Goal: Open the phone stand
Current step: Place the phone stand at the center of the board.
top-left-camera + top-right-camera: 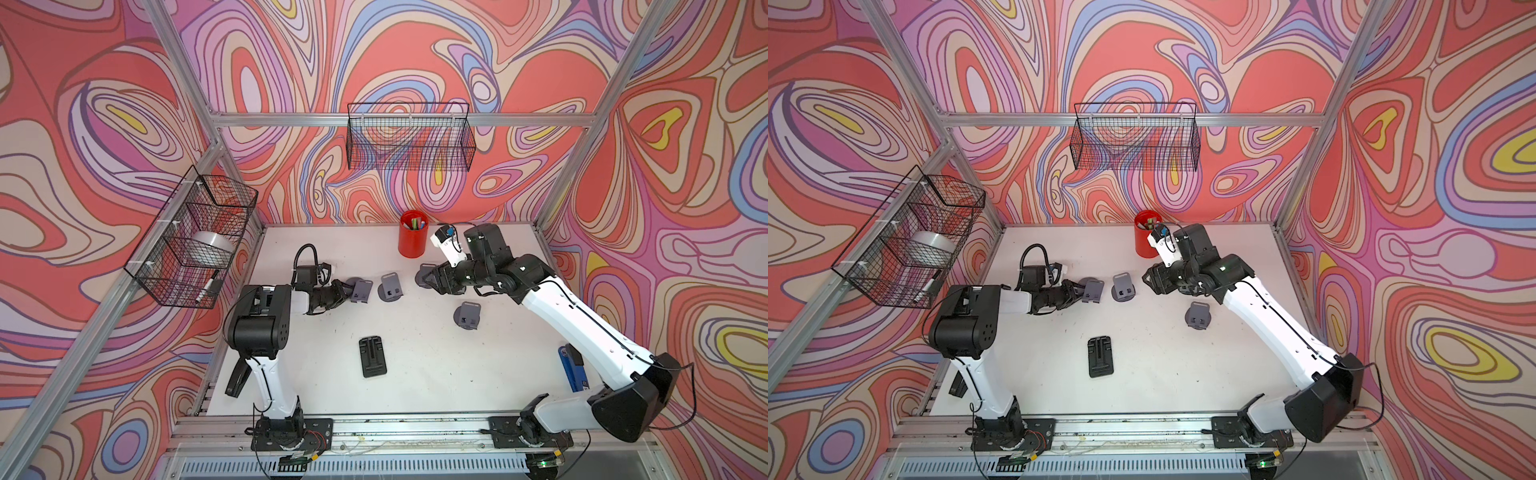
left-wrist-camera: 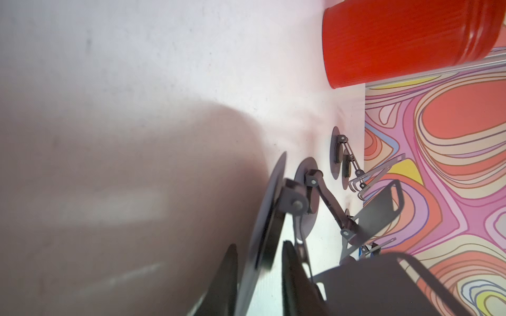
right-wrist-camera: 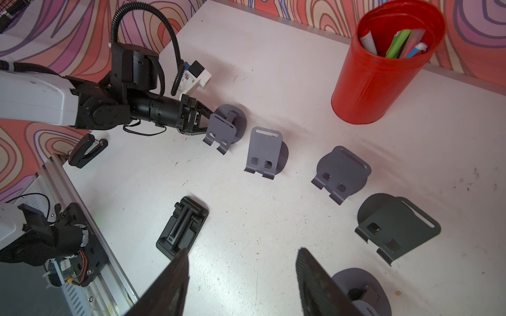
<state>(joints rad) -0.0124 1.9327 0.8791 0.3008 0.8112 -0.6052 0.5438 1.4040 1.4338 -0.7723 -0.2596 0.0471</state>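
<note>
White table [image 1: 324,386] fills lower ctr of both top views. R arm [image 1: 582,324] reaches in from lower right, L arm [image 1: 259,324] from lower left. Wire basket [image 1: 409,153] hangs on back wall, upper ctr. 2nd wire basket [image 1: 178,291] at left holds a tape roll [image 1: 210,245]. Red pen cup [image 1: 412,239] stands upright at table's far edge, ctr, pens inside.

Phone stand [image 1: 360,290], grey, sits just left of frame ctr in a top view, plate tilted up off its round base. L gripper [image 1: 348,290] is right at it: jaws narrow, slightly apart, w/ a thin edge of the stand btwn the fingers [image 2: 295,276] in L wrist view. Can't tell if pads touch it. 2nd grey stand [image 1: 390,286] just right of it. Lone grey stand [image 1: 467,314] right of ctr.

R gripper [image 3: 243,250]: jaws wide, nothing btwn them. Another grey stand [image 3: 361,290] sits just beside one finger, lower right of R wrist view.

Black folded stand [image 1: 372,356] lies flat below ctr. Blue item [image 1: 573,370] lower right, partly hidden by R arm. Black stapler [image 3: 87,149] at left of R wrist view, by table edge.
</note>
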